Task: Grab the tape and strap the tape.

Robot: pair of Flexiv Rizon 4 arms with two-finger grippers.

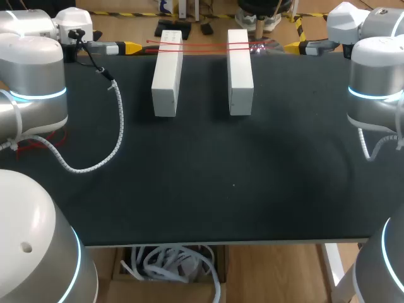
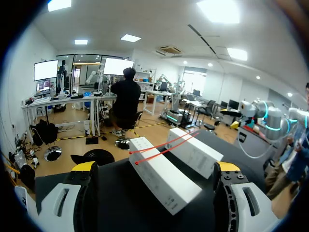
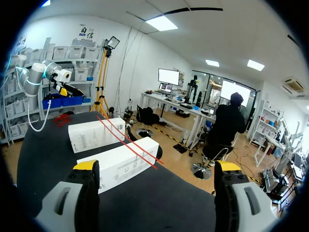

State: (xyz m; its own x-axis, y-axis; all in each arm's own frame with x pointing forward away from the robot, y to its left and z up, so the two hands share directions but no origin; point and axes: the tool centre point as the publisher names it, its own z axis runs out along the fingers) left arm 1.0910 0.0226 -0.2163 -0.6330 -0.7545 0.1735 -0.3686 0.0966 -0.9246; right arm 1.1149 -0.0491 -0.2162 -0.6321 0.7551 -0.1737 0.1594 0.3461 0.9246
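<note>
Left end effector (image 1: 131, 47) at far-left table (image 1: 208, 177) edge: fingers spread wide, empty. Red tape (image 1: 202, 43), two strands, lies across far ends of left white block (image 1: 167, 72) and right white block (image 1: 240, 69). Right end effector (image 1: 291, 47), far right: fingers spread wide, empty.

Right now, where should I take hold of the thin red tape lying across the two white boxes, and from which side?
Probably the free ends of the thin red tape sticking out past the outer sides of the white rectangular boxes. They hang unsupported there, so they can be pinched from the outer sides, with the grippers nearly level.
</note>
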